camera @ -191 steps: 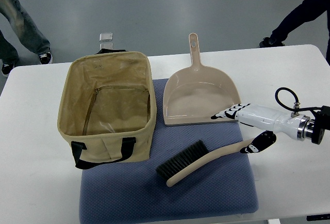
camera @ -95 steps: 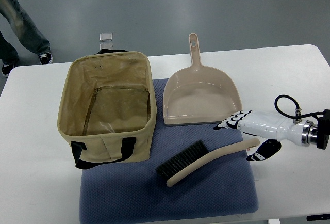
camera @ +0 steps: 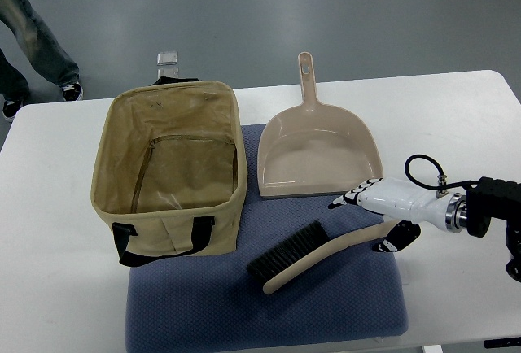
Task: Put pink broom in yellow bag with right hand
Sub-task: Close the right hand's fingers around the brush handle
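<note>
The pink broom (camera: 326, 255) lies flat on the blue mat (camera: 203, 304), black bristles toward the left, handle slanting up to the right. The yellow bag (camera: 175, 113) stands open on the table to the left, with nothing inside. My right hand (camera: 362, 223) reaches in from the right edge and hovers at the handle's far end. Its fingers (camera: 346, 200) stretch out above the handle and the thumb (camera: 392, 241) sits just below it. The hand is open and holds nothing.
A pink dustpan (camera: 317, 154) lies behind the broom, partly on the mat, handle pointing away. The white table (camera: 456, 125) ends near the mat's front edge. A person's legs (camera: 28, 36) show at the top left, off the table.
My right hand dropped a little toward the front edge and shifted left, so its thumb now sits under the handle's end. A person's leg at the top right has left the view.
</note>
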`<state>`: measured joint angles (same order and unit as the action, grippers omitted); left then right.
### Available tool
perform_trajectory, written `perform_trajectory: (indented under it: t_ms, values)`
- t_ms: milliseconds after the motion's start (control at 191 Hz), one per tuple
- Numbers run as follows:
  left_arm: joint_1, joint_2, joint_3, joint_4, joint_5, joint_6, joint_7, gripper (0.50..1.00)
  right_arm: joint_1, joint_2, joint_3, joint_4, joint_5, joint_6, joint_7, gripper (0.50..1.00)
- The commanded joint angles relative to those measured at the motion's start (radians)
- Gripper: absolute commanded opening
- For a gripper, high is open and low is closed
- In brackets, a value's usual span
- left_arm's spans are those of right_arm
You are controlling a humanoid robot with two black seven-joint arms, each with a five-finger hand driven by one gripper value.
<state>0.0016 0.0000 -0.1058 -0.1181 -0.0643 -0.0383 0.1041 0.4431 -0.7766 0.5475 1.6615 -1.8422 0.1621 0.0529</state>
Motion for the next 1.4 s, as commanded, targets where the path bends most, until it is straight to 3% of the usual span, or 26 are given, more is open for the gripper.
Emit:
perform_trajectory:
  t_ms: [0,352,892,1055,1396]
  values:
    - [0.000,0.000,0.000,0.000,0.000,0.000,0.000,1.000,0.002,0.000,-0.001,0.003,0.001,0.001,-0.001,0.829]
    - [0.000,0.000,0.000,0.000,0.000,0.000,0.000,1.000,0.003,0.031,-0.035,0.018,0.003,0.002,-0.002,0.731]
    - [0.000,0.000,0.000,0.000,0.000,0.000,0.000,1.000,0.017,0.030,-0.038,-0.003,-0.038,0.024,-0.028,0.650]
    - [0.000,0.000,0.000,0.000,0.000,0.000,0.000,1.000,0.017,0.031,-0.038,-0.014,-0.049,0.024,-0.030,0.605]
    - [0.000,0.000,0.000,0.000,0.001,0.000,0.000,1.000,0.005,0.033,-0.044,-0.015,-0.055,0.036,-0.028,0.582]
